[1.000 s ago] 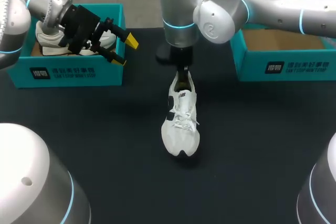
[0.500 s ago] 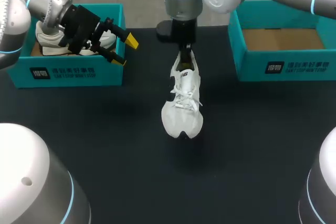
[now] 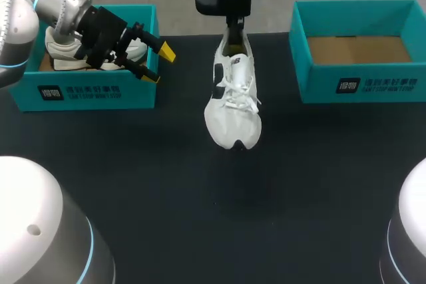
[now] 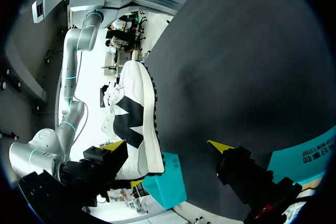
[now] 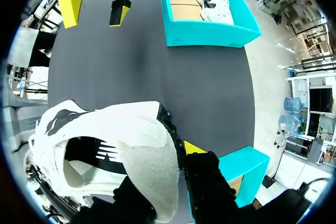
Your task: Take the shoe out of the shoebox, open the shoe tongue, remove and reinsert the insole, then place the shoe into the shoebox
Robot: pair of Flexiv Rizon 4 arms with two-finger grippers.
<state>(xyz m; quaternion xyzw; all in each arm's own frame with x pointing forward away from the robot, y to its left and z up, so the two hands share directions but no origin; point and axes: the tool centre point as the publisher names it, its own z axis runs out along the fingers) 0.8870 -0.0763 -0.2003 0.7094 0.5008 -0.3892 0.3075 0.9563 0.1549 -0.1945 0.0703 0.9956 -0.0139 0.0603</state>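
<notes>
The right hand [image 3: 233,31] pinches the padded heel of the white, black-panelled lace-up shoe [image 3: 231,101], hanging toe-down over the matte black desk [image 3: 133,164], while the left hand [image 3: 158,64], spread wide and empty, hovers beside the teal cardboard shoebox [image 3: 86,94].

The counter [image 3: 200,217] is a wide, flat surface covered in dark, matte black. Two teal boxes stand directly on it, both at its far edge. The first shoebox [image 3: 93,91] is open-topped, and its long front wall carries black print and faces across the dark surface. The second shoebox [image 3: 373,84] stands well apart from the first, on the same far edge and in line with it. Its printed wall faces the same way as the first's, and its brown cardboard floor shows inside. A broad stretch of black counter lies between the two boxes.
</notes>
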